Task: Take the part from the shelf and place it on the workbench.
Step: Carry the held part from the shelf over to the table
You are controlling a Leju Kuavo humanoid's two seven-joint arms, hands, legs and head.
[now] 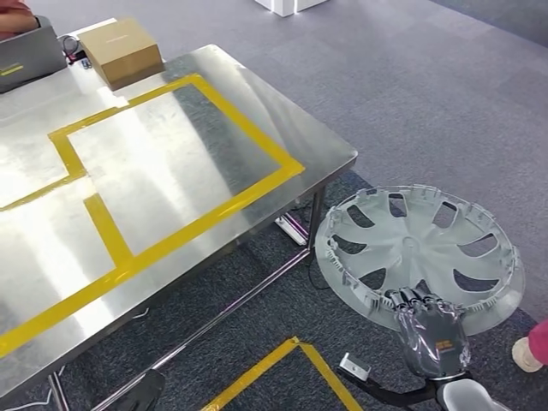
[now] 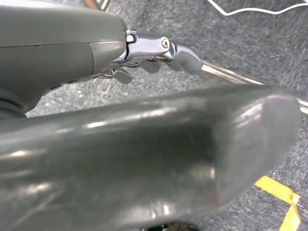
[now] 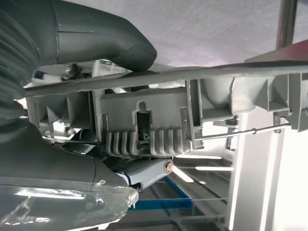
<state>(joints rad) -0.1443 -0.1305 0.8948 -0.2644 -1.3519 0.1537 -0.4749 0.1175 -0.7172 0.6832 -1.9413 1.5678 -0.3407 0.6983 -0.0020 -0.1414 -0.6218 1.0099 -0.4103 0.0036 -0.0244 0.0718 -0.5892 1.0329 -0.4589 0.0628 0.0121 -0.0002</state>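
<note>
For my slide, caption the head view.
Right hand carries a wheel cover beside the taped steel workbench.

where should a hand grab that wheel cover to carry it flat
By the outer rim, from the near edge, as the right hand does now on the wheel cover. The rim is a thin raised lip with clip ribs underneath, so fingers can likely wrap it, thumb on one face. The spokes look thinner and open, likely a poorer hold.

Bare workbench [image 1: 168, 163] top; cardboard box [image 1: 122, 51] at far corner.
</note>
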